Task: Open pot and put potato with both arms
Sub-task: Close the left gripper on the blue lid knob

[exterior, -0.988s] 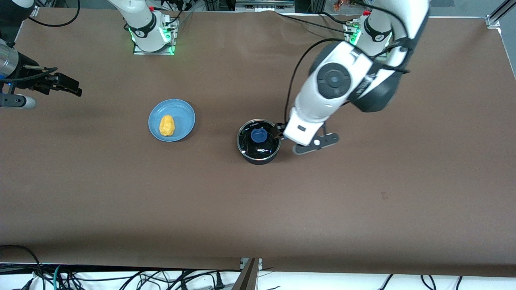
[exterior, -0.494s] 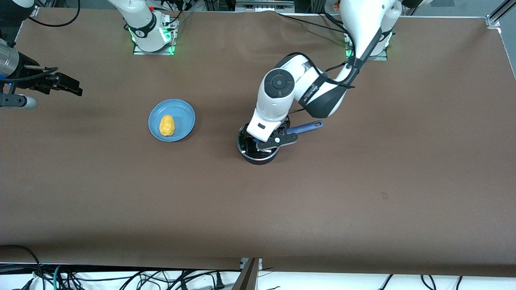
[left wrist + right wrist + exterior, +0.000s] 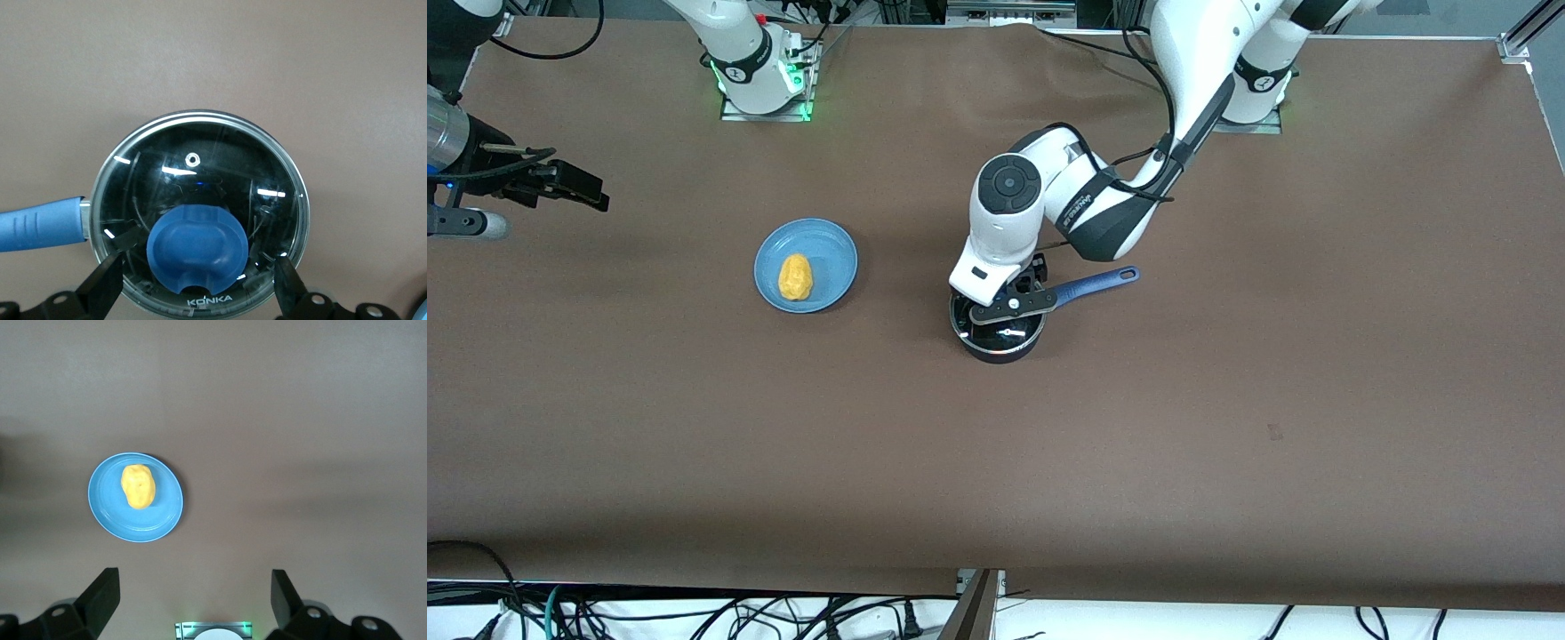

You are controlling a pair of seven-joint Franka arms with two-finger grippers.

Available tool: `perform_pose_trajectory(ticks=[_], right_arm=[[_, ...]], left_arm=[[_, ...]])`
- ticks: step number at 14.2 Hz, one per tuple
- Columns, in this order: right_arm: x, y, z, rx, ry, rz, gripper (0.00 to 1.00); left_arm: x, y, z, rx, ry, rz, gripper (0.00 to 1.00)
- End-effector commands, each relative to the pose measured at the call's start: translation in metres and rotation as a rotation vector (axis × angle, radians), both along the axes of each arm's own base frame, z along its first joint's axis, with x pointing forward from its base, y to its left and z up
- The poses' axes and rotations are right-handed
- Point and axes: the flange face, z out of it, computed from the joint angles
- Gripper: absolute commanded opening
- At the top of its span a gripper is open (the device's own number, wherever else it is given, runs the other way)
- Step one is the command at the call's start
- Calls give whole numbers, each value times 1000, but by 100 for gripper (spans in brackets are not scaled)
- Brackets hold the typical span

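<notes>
Centrally on the counter [image 3: 1227, 427] sits the pot [image 3: 998, 333], its clear glass lid [image 3: 200, 200] in place and its long blue handle [image 3: 1098, 282] pointing toward the left arm's end of the counter. Directly over the lid hangs the left tool [image 3: 197, 279], fingers [image 3: 107, 283] spread wide on either side of the blue knob [image 3: 197, 248] and apart from it, gripping nothing. Nearer the right arm's end, well apart from the pot, a flat blue plate [image 3: 831, 267] carries the potato [image 3: 794, 276], which lies about in the plate's middle. High over the counter edge at the right arm's end, the right tool [image 3: 193, 593] waits with its fingers [image 3: 103, 590] open and empty; its wrist view looks down on the plate and potato.
</notes>
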Motion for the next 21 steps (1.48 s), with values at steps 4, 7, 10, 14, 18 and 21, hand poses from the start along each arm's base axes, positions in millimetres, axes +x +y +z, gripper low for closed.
perform_pose_trajectory(ticks=[4,7,10,14,18,21], right_arm=[[-6,2,5,15,3,-10,100],[-6,2,5,15,1,-10,100],[-7,2,5,16,3,-9,100],[-6,2,4,16,4,-9,100],[-6,2,4,16,4,-9,100],[-6,2,4,16,4,-9,100]], left_arm=[[3,-3,-11,57,-56,-6,100],[6,-6,-8,35,-83,-8,100],[8,-6,-10,32,-88,-7,100],[7,-5,-11,35,-88,-7,80],[7,-5,-12,48,-99,-18,63],[7,-4,-12,53,-102,-21,52]])
